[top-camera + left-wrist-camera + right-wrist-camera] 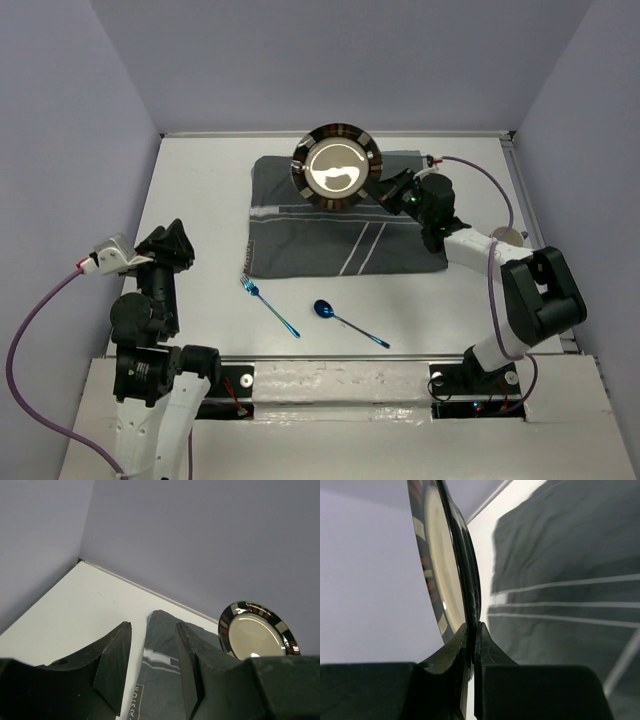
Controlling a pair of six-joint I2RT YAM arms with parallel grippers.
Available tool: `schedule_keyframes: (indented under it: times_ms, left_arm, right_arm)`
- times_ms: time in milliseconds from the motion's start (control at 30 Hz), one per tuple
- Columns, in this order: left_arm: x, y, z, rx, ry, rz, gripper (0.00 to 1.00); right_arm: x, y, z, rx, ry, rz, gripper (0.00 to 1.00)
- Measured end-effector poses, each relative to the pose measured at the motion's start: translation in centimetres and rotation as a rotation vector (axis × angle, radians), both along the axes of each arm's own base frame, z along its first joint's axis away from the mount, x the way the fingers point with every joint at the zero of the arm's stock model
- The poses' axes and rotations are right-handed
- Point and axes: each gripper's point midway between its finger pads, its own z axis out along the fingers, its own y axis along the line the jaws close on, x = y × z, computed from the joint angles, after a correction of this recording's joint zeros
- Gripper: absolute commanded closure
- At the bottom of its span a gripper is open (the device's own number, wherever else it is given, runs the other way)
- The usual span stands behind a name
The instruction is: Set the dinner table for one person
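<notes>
A shiny round plate [337, 166] with a dark patterned rim is held up off the white dinner table [200, 200], above the far edge of the dark grey striped mat [330, 225]. My right gripper [383, 193] is shut on the plate's rim; in the right wrist view the plate [440, 560] stands edge-on between the fingers [455, 650]. My left gripper [172, 238] is open and empty at the table's left side, raised off the surface. In the left wrist view the plate [257, 637] and mat [160, 680] show beyond the open fingers [112, 655].
A blue fork [270, 306] and a blue spoon [345, 320] lie on the table in front of the mat. A pale cup-like object [508, 237] sits behind the right arm near the right edge. Purple walls enclose the table on three sides.
</notes>
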Motion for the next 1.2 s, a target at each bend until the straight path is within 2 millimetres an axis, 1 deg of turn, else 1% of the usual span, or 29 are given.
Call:
schedule_keyframes:
  times_ms: [33,100,133,200,233,300,400,533,633,800,933,1067,1100,1167,1200]
  left_arm:
    - [0.0,-0.3,0.0,0.001,-0.001,-0.018,0.45]
    - [0.1,-0.7,0.0,0.002,-0.001,-0.037,0.4]
    - [0.1,-1.0,0.0,0.004,-0.002,-0.051,0.4]
    - [0.1,-1.5,0.1,0.007,-0.003,-0.078,0.39]
    - [0.1,-1.6,0.1,0.009,-0.004,-0.087,0.36]
    - [0.1,-1.9,0.1,0.011,-0.004,-0.101,0.32]
    - [0.1,-2.2,0.1,0.014,-0.005,-0.118,0.3]
    - [0.1,-2.5,0.1,0.017,-0.005,-0.136,0.31]
    - [0.1,-2.7,0.1,0.019,-0.005,-0.147,0.33]
    - [0.2,-2.9,0.1,0.021,-0.003,-0.157,0.34]
    - [0.3,-3.0,-0.1,0.022,0.005,-0.158,0.34]
    - [0.4,-3.0,-0.1,0.022,0.006,-0.159,0.34]
    - [0.4,-3.0,-0.1,0.022,0.006,-0.159,0.34]
    - [0.4,-3.0,-0.1,0.022,0.006,-0.159,0.34]
    - [0.4,-3.0,-0.1,0.023,0.006,-0.161,0.34]
  right_arm:
    - [0.6,-1.7,-0.8,-0.012,0.02,-0.04,1.0]
    - [1.2,-4.0,-2.6,-0.047,0.068,-0.088,1.0]
    - [1.3,-4.8,-3.5,-0.063,0.094,-0.1,1.0]
    - [1.0,-5.4,-4.8,-0.084,0.133,-0.098,1.0]
    - [0.8,-5.5,-5.4,-0.092,0.152,-0.091,1.0]
    - [0.5,-5.4,-6.3,-0.1,0.174,-0.068,1.0]
    - [0.3,-4.9,-7.3,-0.1,0.194,-0.038,1.0]
    - [0.3,-4.5,-8.6,-0.094,0.218,-0.01,1.0]
    - [0.5,-4.1,-9.7,-0.073,0.242,0.003,1.0]
    - [0.5,-3.8,-12.5,-0.058,0.301,0.009,1.0]
    - [0.5,-3.7,-13.5,-0.056,0.327,0.011,1.0]
    - [0.6,-3.6,-13.9,-0.05,0.327,0.017,1.0]
    - [0.6,-3.5,-14.1,-0.049,0.327,0.018,0.98]
    - [0.4,-3.6,-14.6,-0.052,0.336,0.019,0.9]
    - [0.3,-3.6,-15.0,-0.053,0.341,0.02,0.77]
